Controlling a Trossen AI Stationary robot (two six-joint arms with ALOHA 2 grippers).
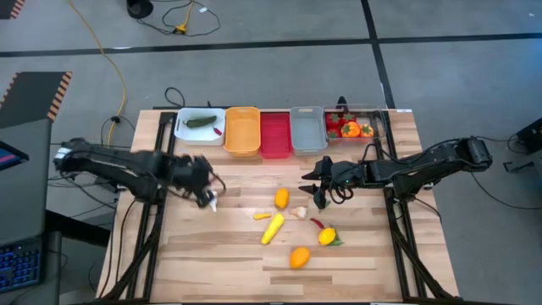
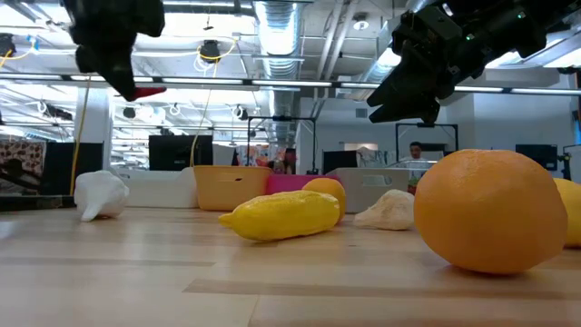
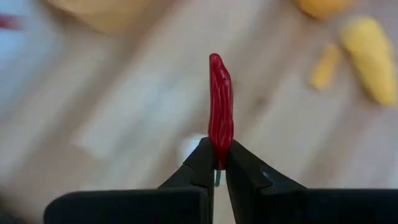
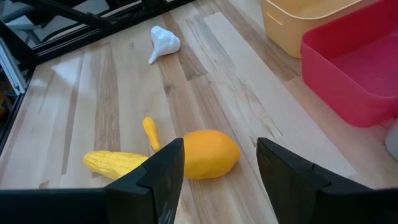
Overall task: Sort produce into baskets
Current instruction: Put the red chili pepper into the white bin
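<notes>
Wooden counter (image 1: 212, 263), seen from above; five baskets in a row along its upper edge.

- White basket (image 1: 193, 131), leftmost: holds a green piece (image 1: 200, 122) and a small red piece at its right end.
- Orange basket (image 1: 242, 130), just right of the white one.
- Red basket (image 1: 274, 134), middle of the row.
- Grey basket (image 1: 307, 130), right of the red one.
- Clear basket (image 1: 374, 121), rightmost: holds red and orange produce (image 1: 349, 128).

Loose produce, centre to lower centre of the overhead frame:
- Orange pepper (image 1: 281, 198), near the middle.
- Corn (image 1: 273, 229), lying diagonally below it, with a small yellow piece (image 1: 262, 216) beside it.
- Pale garlic (image 1: 298, 213), just right of the corn's upper end.
- Red chilli (image 1: 317, 224) touching a lemon (image 1: 327, 236).
- Orange fruit (image 1: 299, 257), lowest of the group.
- White garlic (image 2: 100, 195), left of centre, lying under the left arm's tip.

Left gripper (image 3: 217, 163): centre left of the overhead frame, above the counter; jaws closed narrow on the stem end of a second red chilli (image 3: 220, 111), which stands straight out from them.

Right gripper (image 4: 219, 163): right of centre, raised, to the right of the orange pepper; jaws parted about halfway, nothing between them.
</notes>
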